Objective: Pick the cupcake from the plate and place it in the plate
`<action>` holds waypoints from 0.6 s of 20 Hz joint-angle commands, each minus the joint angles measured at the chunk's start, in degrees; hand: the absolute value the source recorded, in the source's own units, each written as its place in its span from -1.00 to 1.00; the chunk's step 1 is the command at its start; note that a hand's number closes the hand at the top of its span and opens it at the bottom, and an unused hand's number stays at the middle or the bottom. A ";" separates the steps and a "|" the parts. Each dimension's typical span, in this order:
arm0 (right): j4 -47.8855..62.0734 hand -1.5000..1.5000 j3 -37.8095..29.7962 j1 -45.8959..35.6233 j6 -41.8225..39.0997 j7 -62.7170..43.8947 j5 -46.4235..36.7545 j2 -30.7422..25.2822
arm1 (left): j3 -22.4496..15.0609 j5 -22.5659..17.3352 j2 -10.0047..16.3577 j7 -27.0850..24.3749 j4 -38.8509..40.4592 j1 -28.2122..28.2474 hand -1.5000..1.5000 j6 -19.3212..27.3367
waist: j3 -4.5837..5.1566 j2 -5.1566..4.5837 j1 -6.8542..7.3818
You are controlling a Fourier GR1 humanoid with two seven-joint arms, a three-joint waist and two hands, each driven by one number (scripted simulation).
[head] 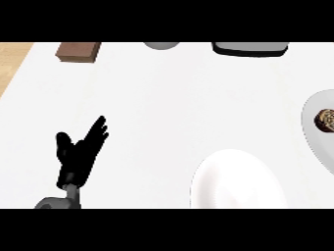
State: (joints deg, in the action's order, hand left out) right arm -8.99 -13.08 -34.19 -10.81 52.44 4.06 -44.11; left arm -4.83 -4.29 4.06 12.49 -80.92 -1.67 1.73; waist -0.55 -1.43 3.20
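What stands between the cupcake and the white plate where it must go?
Nothing visible. The cupcake sits on the grey plate at the right; the white plate lies near, lower left of it.

White counter (169, 98) — grey plate (325, 148), white plate (236, 186), brown block (78, 51)

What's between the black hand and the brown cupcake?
Head view: mostly bare white counter between the black left hand and brown cupcake; the round white plate sits just below that stretch.

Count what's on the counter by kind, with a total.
Plates: 2, grey plate and white plate
Cupcake: 1
Brown block: 1
Cut off at the far edge: 2, pale grey thing and dark grey thing
Total: 6
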 commanded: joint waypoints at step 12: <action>-1.65 -1.00 0.24 10.50 -27.31 4.65 0.34 -9.73 | 1.55 -1.13 0.82 -0.20 -0.47 1.76 0.00 -0.52 | -0.19 0.56 -2.29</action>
State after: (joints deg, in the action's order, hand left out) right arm -9.80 -13.58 -27.39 -25.64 48.30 4.99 -52.17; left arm -3.33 -5.37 4.98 11.72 -80.93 -0.21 0.92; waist -0.66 -1.06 1.57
